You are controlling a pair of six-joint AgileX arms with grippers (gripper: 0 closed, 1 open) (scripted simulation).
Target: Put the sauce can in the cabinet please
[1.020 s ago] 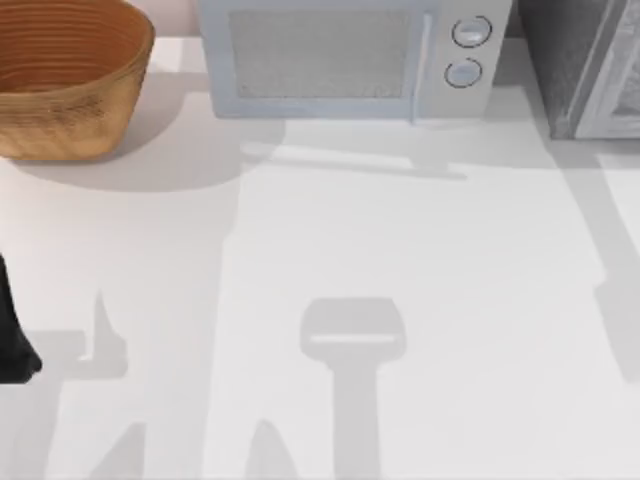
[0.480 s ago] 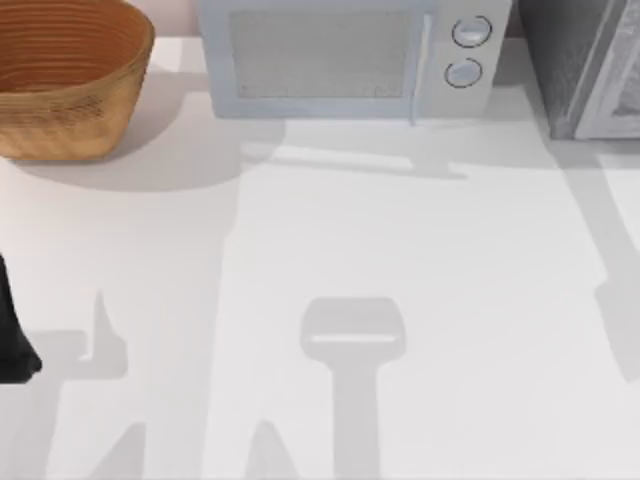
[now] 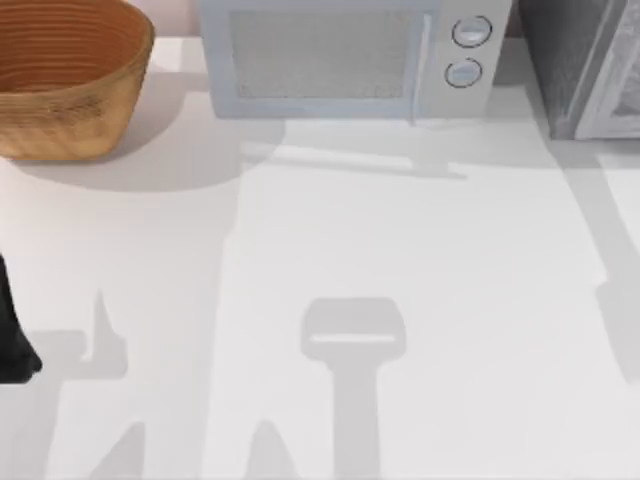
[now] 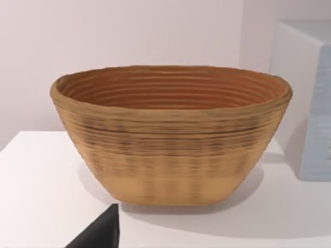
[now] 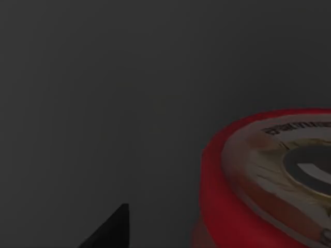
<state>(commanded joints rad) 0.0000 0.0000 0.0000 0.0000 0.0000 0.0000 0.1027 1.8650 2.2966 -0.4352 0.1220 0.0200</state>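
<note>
One woven basket [image 3: 68, 78] sits on the table [image 3: 420, 260] at about ten o'clock in the top view, and it is the same single basket [image 4: 170, 135] that the left wrist view faces. One pale microwave [image 3: 345, 58] stands at twelve o'clock, carrying two round knobs [image 3: 471, 32], one above the other. One dark speckled cabinet [image 3: 565, 60] stands at about two o'clock, with one pale framed door panel [image 3: 622, 90]. One sauce can [image 5: 269, 181] appears in the right wrist view against a dark surface. One dark arm part [image 3: 12, 340] shows at nine o'clock on the table's edge.
</note>
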